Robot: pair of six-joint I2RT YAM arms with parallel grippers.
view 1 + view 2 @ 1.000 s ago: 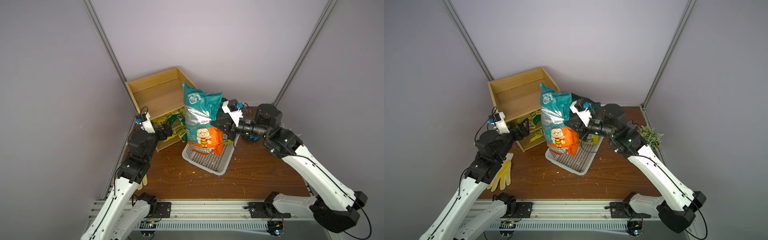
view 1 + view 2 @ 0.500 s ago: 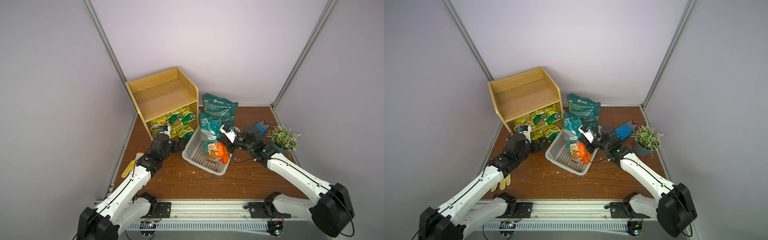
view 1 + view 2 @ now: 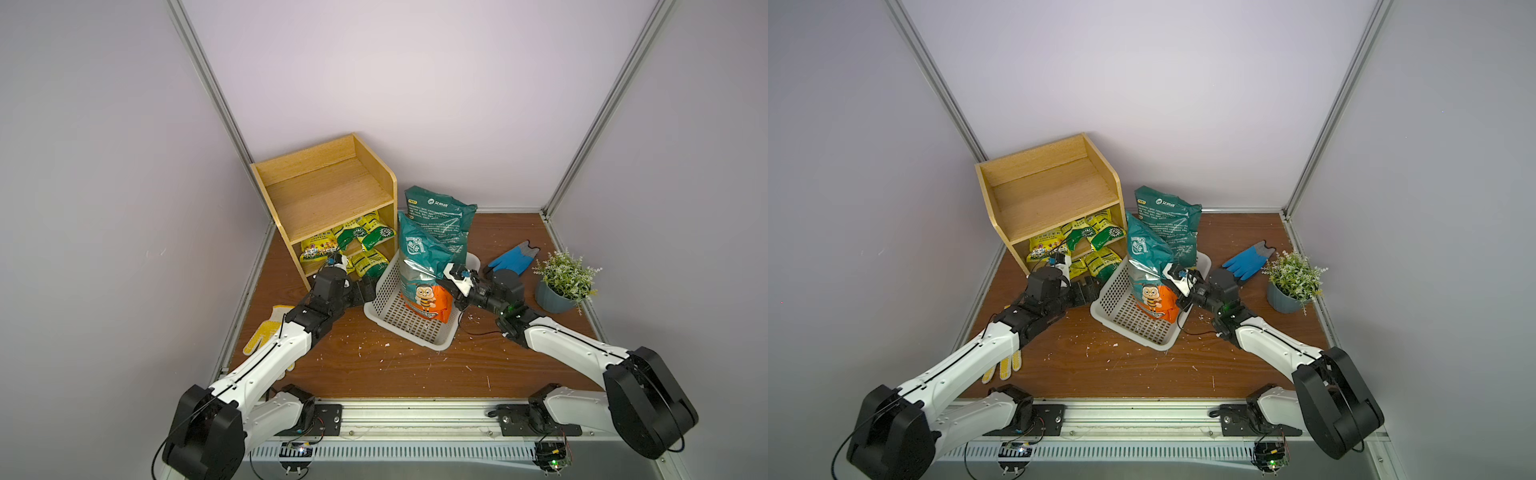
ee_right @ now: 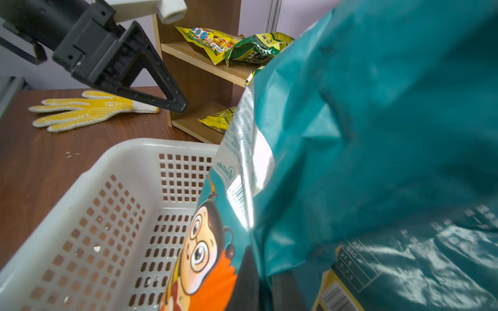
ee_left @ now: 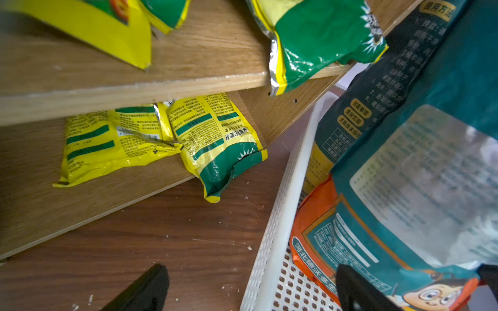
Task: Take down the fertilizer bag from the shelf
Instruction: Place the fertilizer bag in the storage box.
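Fertilizer bag [image 3: 420, 266] — upright in basket [image 3: 409, 330], right fingers [image 4: 249, 285] at its edge

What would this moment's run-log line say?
fertilizer bag: upright in white basket, off shelf | left claw: open beside basket | right claw: against bag, grip unclear

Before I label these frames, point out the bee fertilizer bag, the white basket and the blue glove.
bee fertilizer bag [image 3: 419, 269]: in a top view, front panel above the bee.
white basket [image 3: 383, 286]: in a top view, perforated side wall.
blue glove [image 3: 514, 259]: in a top view, palm.
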